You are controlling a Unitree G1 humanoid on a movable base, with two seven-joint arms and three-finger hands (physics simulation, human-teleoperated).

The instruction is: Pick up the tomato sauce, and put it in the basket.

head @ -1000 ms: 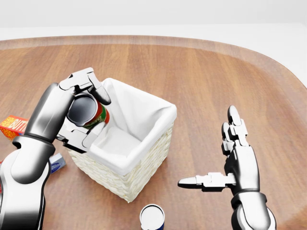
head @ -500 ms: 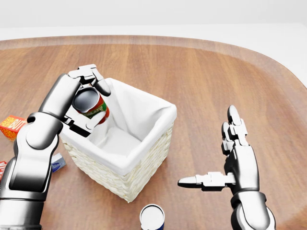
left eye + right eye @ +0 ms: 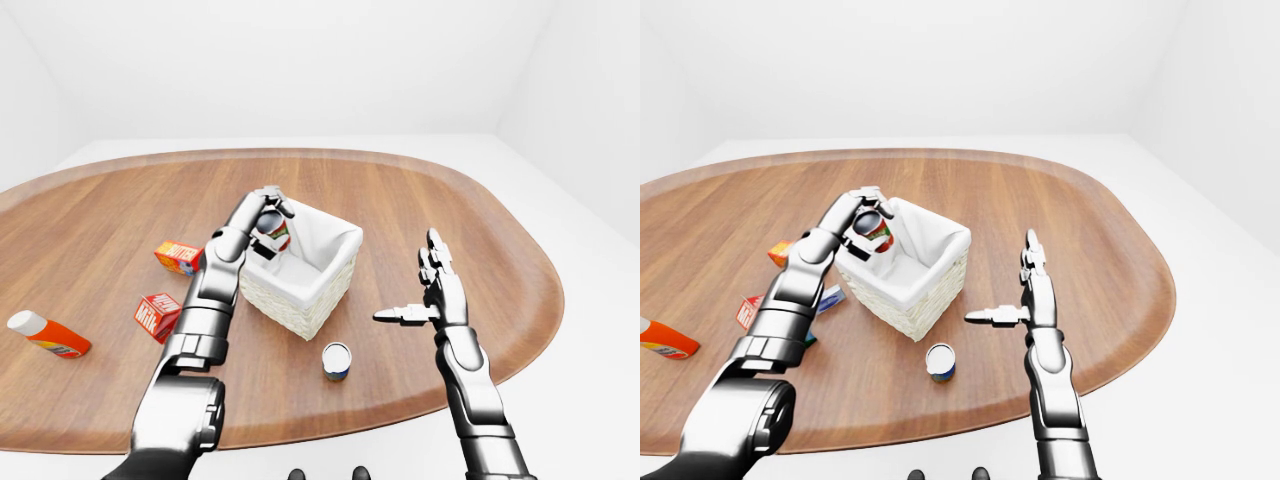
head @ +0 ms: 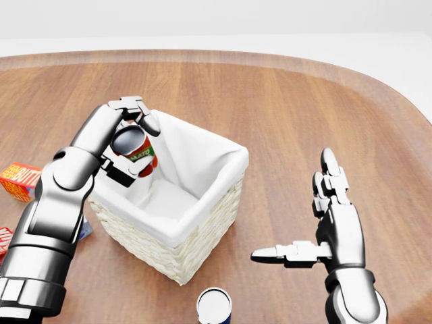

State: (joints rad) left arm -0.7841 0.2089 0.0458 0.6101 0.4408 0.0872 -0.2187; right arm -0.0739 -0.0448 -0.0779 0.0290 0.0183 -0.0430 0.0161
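The red-labelled cylindrical tomato sauce can (image 4: 137, 152) is being held tilted over the left corner of the white-lined woven wicker basket (image 4: 202, 229), inside its rim line but not yet resting on the cloth liner. It is being clamped by the silver three-finger left hand (image 4: 128, 138), the fingers (image 4: 138, 111) being curled over the top of the can and the thumb being pressed under its side. The can is being judged rigid, smooth and moderately heavy, so its curved wall is being treated as the sensible place for a grip, since a slip is likely on the metal end. The left arm is being reached across the round wooden table (image 4: 290, 101), elbow low. The right hand (image 4: 317, 223) is being kept spread and empty, well apart from the basket.
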